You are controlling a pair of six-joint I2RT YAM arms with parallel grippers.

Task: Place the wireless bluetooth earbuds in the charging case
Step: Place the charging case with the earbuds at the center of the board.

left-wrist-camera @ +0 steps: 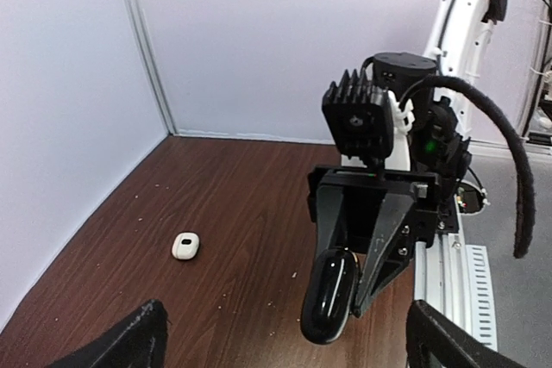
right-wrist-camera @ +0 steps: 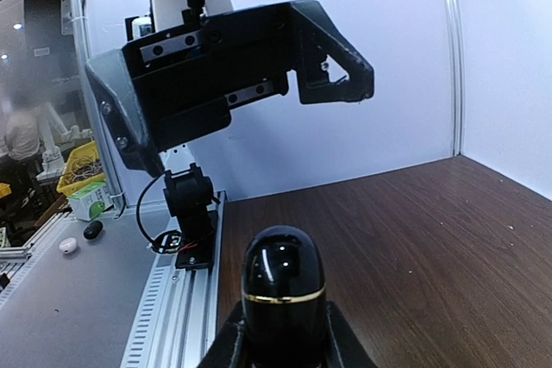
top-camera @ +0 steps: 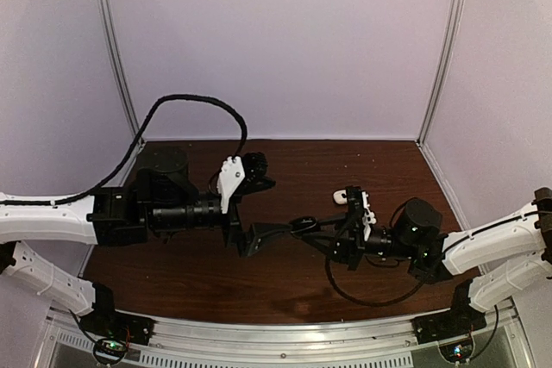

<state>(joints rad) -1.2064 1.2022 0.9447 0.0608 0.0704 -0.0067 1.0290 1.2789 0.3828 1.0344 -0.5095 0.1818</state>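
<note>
Brown tabletop (top-camera: 285, 286); right claw (right-wrist-camera: 283, 344) grips black case (right-wrist-camera: 283, 277).

Dark wooden table (left-wrist-camera: 259, 196), small white rounded item (left-wrist-camera: 185, 246) lying on it, pale specks (left-wrist-camera: 293, 275)

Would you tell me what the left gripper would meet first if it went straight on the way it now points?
Most likely the black case held in the right gripper. It sits straight ahead of the open left gripper, though how far off is unclear.
</note>
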